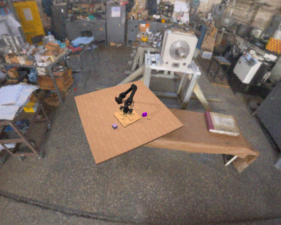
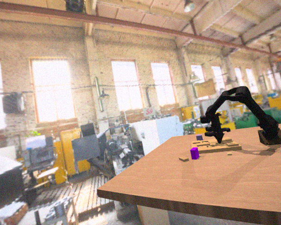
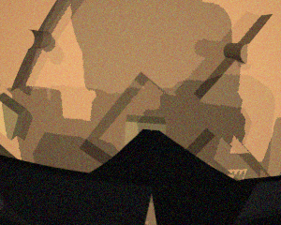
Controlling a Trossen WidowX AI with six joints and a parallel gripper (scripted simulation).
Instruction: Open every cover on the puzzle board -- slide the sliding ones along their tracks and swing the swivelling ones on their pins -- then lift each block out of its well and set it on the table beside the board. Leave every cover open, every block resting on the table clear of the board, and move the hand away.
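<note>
Closing on nothing, the jaws [image 1: 127, 113] [image 2: 219, 142] are pointing down over the puzzle board [image 1: 136, 118] [image 2: 215, 149] [image 3: 108, 56], finger to finger. From the wrist camera, a pale square piece [image 3: 145, 124] is sitting at 12 o'clock from their tip, just beside it and partly masked by it. Block or cover knob — not telling. A second pale piece [image 3: 2, 117] is lying toward 10 o'clock. Long axis of the nearer one: not readable, its near side being hidden. The coming move is probably turning on that short 12 o'clock offset, a push with shut tips seeming likelier than a grasp.

Top view is showing what the wrist is missing: a purple block [image 1: 144, 114] [image 2: 194, 153] resting off the board toward 3 o'clock, a lavender block [image 1: 114, 126] [image 2: 199, 137] toward 8 o'clock, both on the worktop [image 1: 99, 145] [image 2: 184, 189]. Exterior view is adding height — purple block standing upright, jaws' tip hanging very low at the board, contact not resolving.
</note>
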